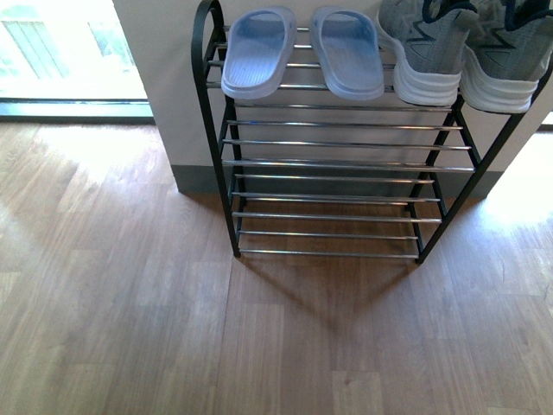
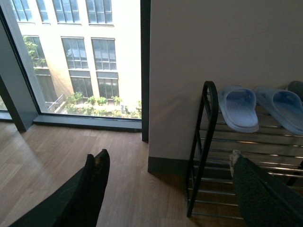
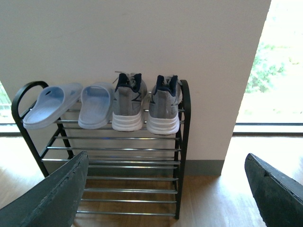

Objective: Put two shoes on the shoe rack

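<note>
Both grey knit sneakers stand side by side on the top tier of the shoe rack (image 1: 232, 186) (image 3: 181, 142), at its right end, white heels facing out: one shoe (image 3: 128, 103) (image 1: 421, 45) and the other (image 3: 164, 106) (image 1: 510, 54). My right gripper (image 3: 166, 189) hangs open some way in front of the rack, holding nothing. My left gripper (image 2: 169, 177) is open too, near the rack's left upright (image 2: 201, 146), with nothing between its fingers. Neither arm shows in the front view.
A pair of light blue slides (image 1: 302, 52) (image 3: 73, 105) (image 2: 258, 106) fills the left half of the top tier. The lower tiers carry nothing. A white wall (image 3: 142, 38) backs the rack, with floor-length windows (image 2: 75, 56) on either side. Wood floor (image 1: 259, 337) lies in front.
</note>
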`<state>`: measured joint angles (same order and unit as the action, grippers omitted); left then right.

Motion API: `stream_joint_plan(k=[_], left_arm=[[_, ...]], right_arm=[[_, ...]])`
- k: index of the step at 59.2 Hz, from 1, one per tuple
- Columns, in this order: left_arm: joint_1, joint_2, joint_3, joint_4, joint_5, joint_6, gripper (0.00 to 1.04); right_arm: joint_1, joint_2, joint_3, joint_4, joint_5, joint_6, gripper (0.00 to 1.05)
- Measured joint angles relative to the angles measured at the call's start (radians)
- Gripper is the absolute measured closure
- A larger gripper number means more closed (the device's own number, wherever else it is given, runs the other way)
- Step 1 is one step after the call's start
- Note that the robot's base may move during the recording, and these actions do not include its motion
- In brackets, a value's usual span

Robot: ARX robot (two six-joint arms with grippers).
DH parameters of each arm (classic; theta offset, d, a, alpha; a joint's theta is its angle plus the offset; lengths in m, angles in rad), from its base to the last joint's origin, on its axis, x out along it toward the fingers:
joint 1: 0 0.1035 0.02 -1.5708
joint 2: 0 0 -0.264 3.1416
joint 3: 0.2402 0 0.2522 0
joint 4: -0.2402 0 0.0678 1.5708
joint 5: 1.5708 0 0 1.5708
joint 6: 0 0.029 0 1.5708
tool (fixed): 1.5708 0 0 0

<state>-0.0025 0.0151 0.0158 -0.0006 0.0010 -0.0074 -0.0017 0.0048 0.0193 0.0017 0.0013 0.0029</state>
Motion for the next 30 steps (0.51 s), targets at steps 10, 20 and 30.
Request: stream_joint_plan(k=[10,20,30], left_arm=[[0.0,0.0,0.0,0.0,-0.001,0.002,0.09],[0.0,0.0,0.0,0.0,-0.001,0.003,0.09],[0.0,0.0,0.0,0.0,-0.001,0.002,0.09]], right_arm=[[0.0,0.0,0.0,0.0,-0.001,0.0,0.09],[0.0,0.0,0.0,0.0,-0.001,0.0,0.09],[0.0,0.0,0.0,0.0,-0.001,0.0,0.09]])
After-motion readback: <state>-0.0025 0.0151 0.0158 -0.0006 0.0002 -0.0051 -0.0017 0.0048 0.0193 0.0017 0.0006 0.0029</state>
